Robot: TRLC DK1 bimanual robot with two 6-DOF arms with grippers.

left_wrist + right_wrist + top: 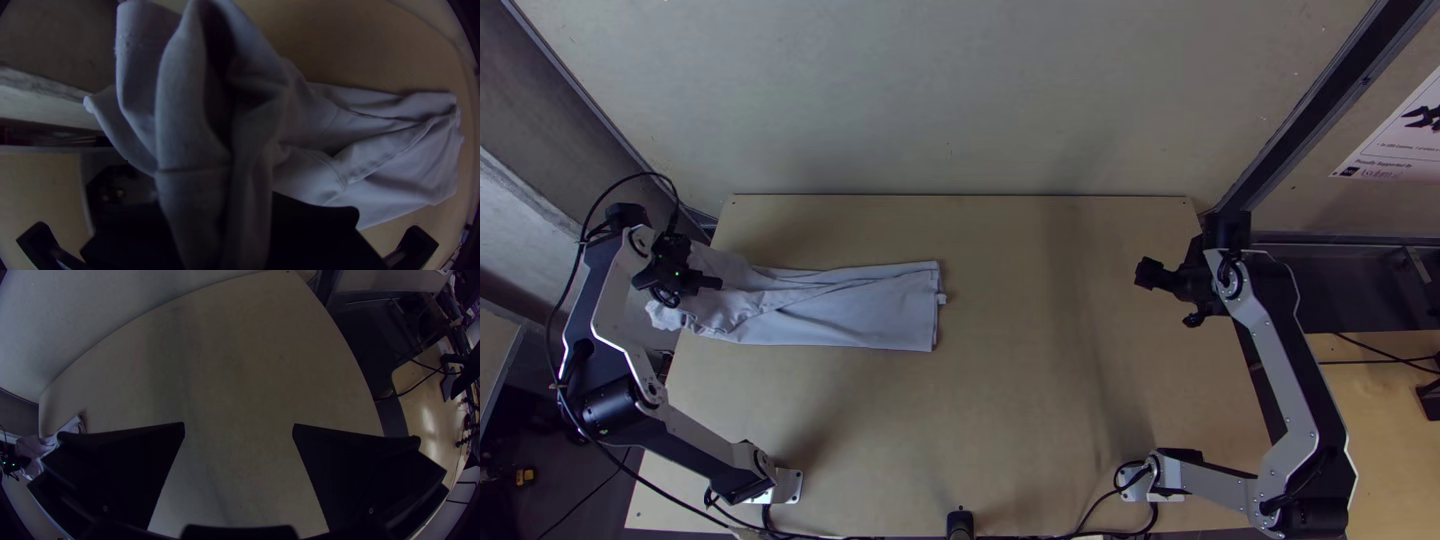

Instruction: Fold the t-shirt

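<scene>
My left gripper is at the table's left side, shut on the bunched left end of the light grey t-shirt. From there the cloth lies rightward in a long, narrow folded strip, its right end fairly straight. In the left wrist view, the t-shirt rises in thick, loose folds between the two black fingers of my left gripper, which hide part of it. Over the table's right side, apart from the cloth, my right gripper is open. The right wrist view has bare table between the tips of my right gripper.
The light wooden table has bare surface between the cloth and the right arm, and in front of the cloth. A pale wall stands along its far edge. Black cables run by both arm bases.
</scene>
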